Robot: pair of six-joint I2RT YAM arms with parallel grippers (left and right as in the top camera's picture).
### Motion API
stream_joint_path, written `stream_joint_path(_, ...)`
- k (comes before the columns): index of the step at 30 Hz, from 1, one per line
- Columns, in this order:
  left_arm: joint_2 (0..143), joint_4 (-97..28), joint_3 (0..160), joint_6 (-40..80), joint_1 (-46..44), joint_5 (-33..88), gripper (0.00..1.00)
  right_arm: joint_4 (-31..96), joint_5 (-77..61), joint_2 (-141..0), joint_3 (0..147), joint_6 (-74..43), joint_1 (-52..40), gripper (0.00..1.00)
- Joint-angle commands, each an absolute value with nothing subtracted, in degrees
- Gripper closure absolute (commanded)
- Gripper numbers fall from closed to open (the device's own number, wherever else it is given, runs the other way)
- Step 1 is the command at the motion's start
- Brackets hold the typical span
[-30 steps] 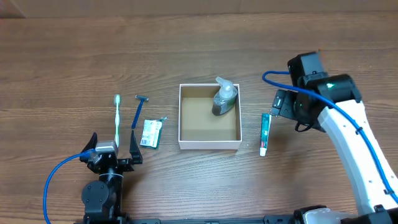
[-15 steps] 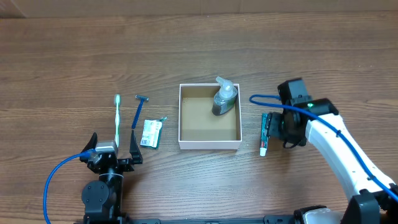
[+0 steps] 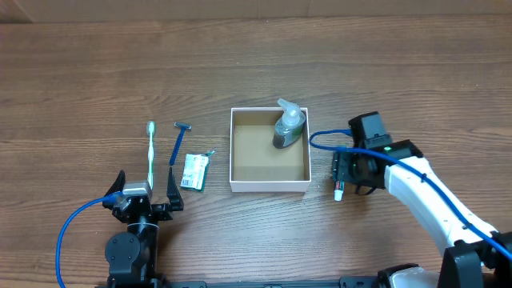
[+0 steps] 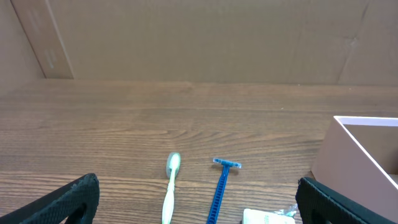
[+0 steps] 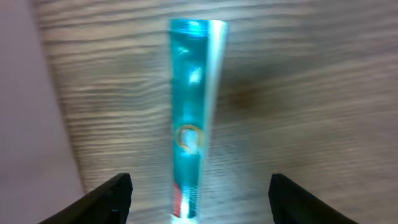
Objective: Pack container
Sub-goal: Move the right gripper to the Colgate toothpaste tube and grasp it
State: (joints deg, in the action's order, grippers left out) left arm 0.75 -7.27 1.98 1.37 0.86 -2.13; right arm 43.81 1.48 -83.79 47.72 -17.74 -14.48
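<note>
Logged worktop [image 3: 96, 72] as plain wood. Found container [image 3: 270, 186] just beside right hand [image 5: 198, 202], on the side toward left hand [image 3: 146, 190], open top up, pump bottle [image 3: 288, 128] in the corner on the right hand's side, further out. Judged container light and thin-walled, likely to flex and skid on a nudge; would pinch one wall near a corner, not mid-span. Read right hand as partly open, gripping nothing, straddling toothpaste tube [image 5: 193, 112]. Judged tube soft and slick; would take it mid-body, gentle squeeze. Read left hand as wide open, empty, well apart from container. Saw toothbrush [image 3: 150, 152], razor [image 3: 176, 144], green packet [image 3: 194, 171] just ahead of left hand, none touched.
</note>
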Motion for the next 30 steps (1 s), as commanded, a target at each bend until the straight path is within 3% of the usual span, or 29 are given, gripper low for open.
stream_joint_path(1, 0.3, -7.0, 1.6, 1.9, 1.2, -2.3, 0.0, 38.9, 1.4, -83.0, 44.1, -18.6, -17.2, 0.27)
stream_joint_path(9, 0.3, -7.0, 1.6, 1.9, 1.2, -2.3, 0.0, 36.1, 3.9, -83.0, 42.1, -21.5, -17.3, 0.28)
stream_joint_path(19, 0.3, -7.0, 1.6, 1.9, 1.2, -2.3, 0.0, 35.6, 3.9, -83.1, 41.3, -23.0, -17.3, 0.4)
stream_joint_path(26, 0.3, -7.0, 1.6, 1.9, 1.2, -2.3, 0.0, 32.4, 3.9, -83.1, 38.8, -24.1, -17.3, 0.41)
stream_joint_path(30, 0.3, -7.0, 1.6, 1.9, 1.2, -2.3, 0.0, 32.1, 4.0, -83.3, 38.6, -24.1, -17.3, 0.5)
